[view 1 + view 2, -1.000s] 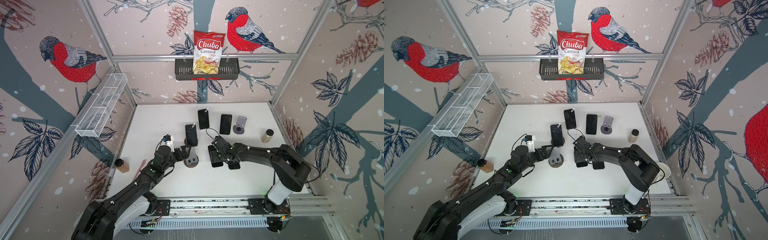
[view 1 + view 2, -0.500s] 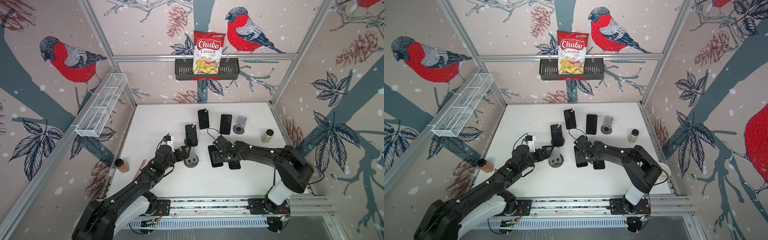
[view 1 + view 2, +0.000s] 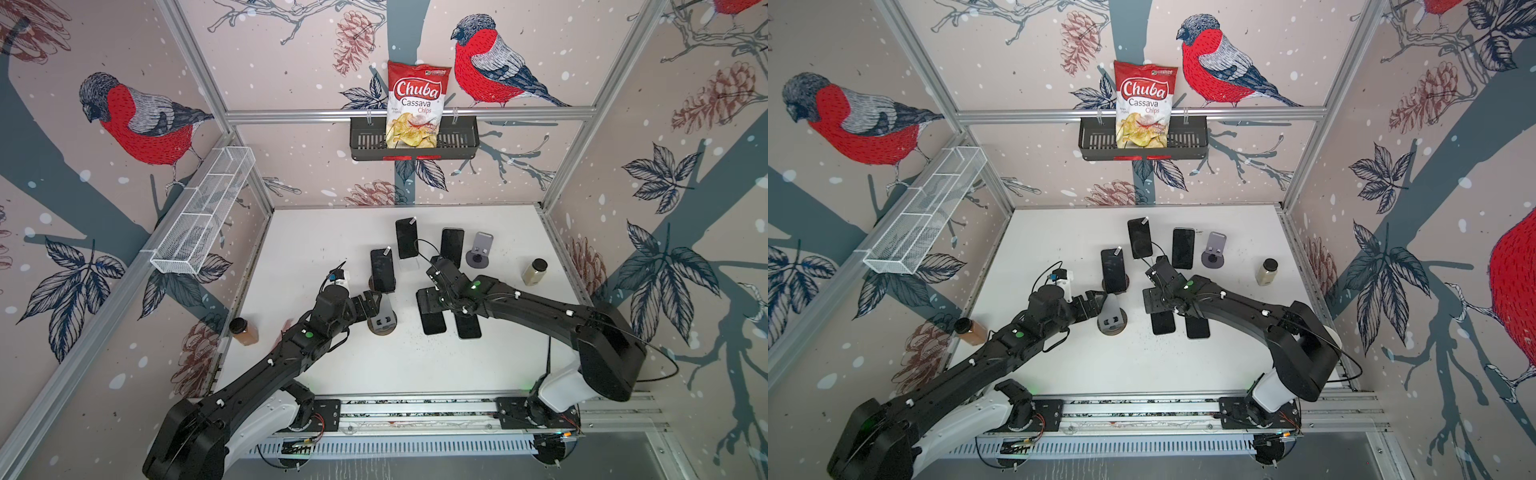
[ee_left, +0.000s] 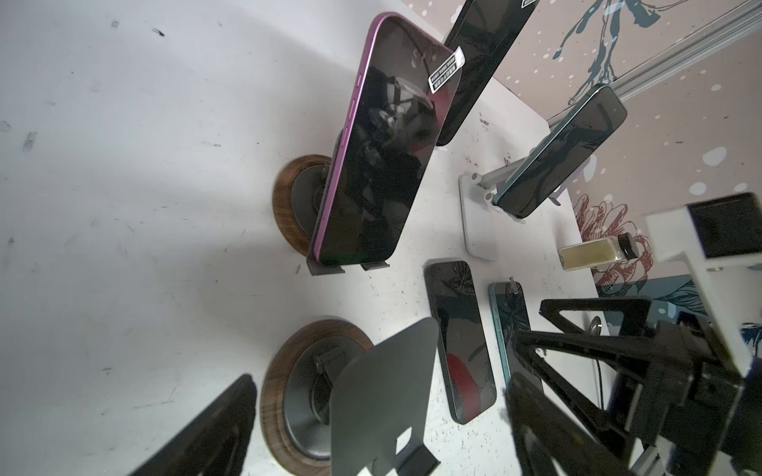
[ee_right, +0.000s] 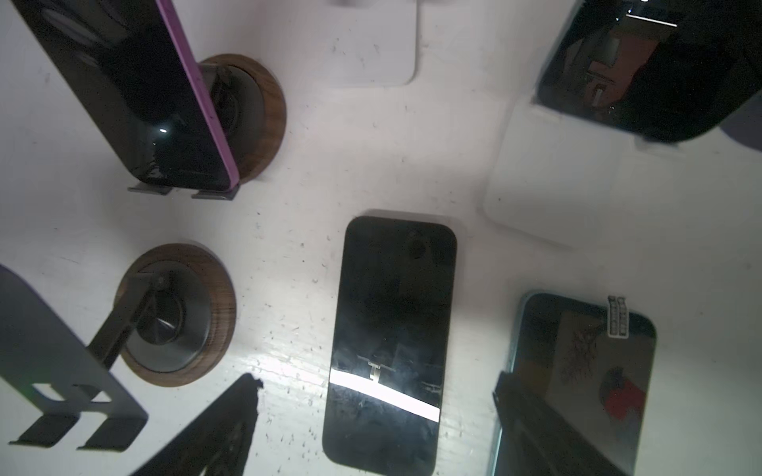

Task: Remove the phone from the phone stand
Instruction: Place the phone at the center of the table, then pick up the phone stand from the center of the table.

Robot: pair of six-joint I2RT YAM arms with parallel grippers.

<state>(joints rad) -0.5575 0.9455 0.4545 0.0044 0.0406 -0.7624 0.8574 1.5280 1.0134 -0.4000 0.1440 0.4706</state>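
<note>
An empty phone stand [image 3: 383,322] [image 3: 1112,320] with a dark plate and a wood-rimmed base [image 4: 284,395] stands at centre front. My left gripper [image 3: 372,304] [image 4: 379,432] is open, its fingers on either side of the stand's plate [image 4: 383,387] without touching it. To the stand's right a black phone [image 3: 434,326] [image 5: 391,338] lies flat on the table. My right gripper [image 3: 436,300] [image 5: 375,424] hovers over it, open, one finger on each side. A teal-edged phone [image 5: 585,362] [image 3: 468,329] lies flat beside it.
A purple phone [image 3: 382,270] [image 4: 383,165] leans on a second wood-based stand just behind. Two more phones [image 3: 406,239] [image 3: 452,247] rest on white stands further back. An empty grey stand [image 3: 480,249] and two jars [image 3: 535,272] [image 3: 243,331] also stand on the table.
My right gripper's jaws have spread wider over the black phone, which stays flat on the table. The left arm has barely moved.
</note>
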